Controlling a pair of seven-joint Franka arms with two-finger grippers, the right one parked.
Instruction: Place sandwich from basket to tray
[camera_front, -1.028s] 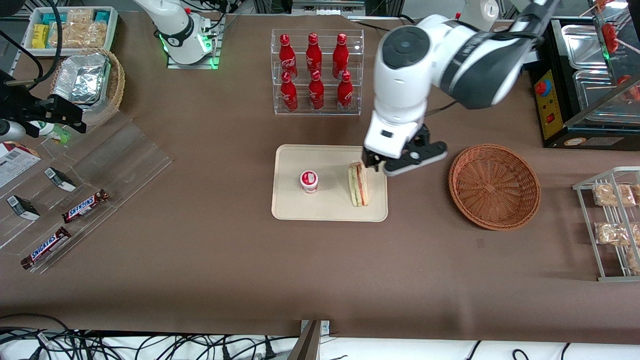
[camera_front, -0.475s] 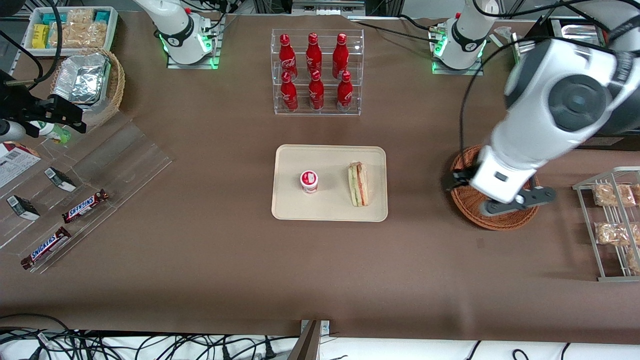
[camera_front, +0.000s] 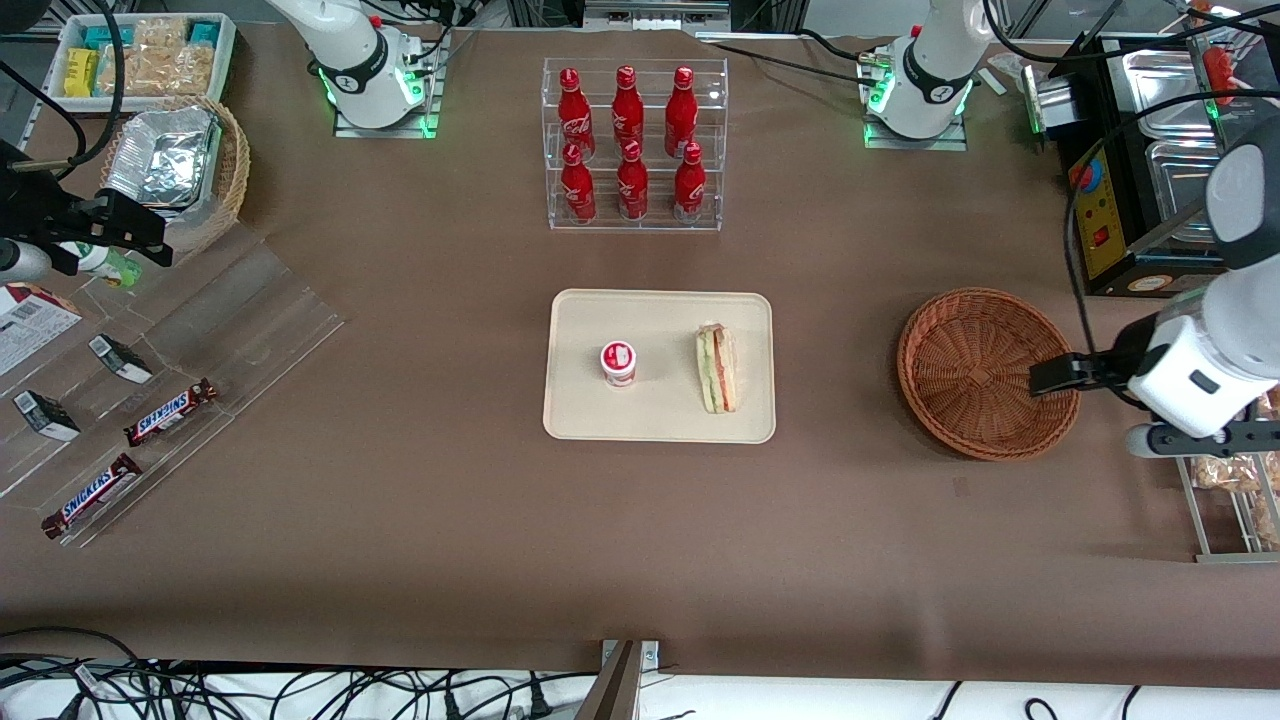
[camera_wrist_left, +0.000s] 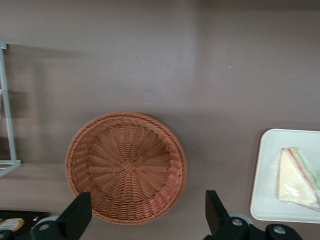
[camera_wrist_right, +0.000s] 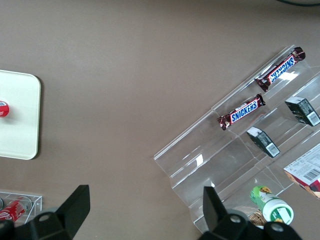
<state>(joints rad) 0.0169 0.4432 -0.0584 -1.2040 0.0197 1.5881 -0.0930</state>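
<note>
The sandwich (camera_front: 716, 368), a wrapped wedge with red and green filling, lies on the cream tray (camera_front: 660, 312) at the end nearer the basket. It also shows in the left wrist view (camera_wrist_left: 295, 177), on the tray (camera_wrist_left: 265, 200). The reddish-brown wicker basket (camera_front: 985, 372) is empty, as the left wrist view (camera_wrist_left: 127, 167) also shows. My left gripper (camera_front: 1062, 375) hangs above the basket's rim on the side toward the working arm's end of the table. It is open and empty, its fingers (camera_wrist_left: 75, 216) wide apart.
A small white cup with a red lid (camera_front: 619, 362) stands on the tray. A clear rack of red cola bottles (camera_front: 633, 145) stands farther from the camera. A wire rack with snack bags (camera_front: 1225, 440) and a black appliance (camera_front: 1140, 200) stand by the gripper.
My left gripper has swung away from the sandwich on the tray, passed over the basket, and now hangs at its rim toward the working arm's end. The sandwich has stayed put.
</note>
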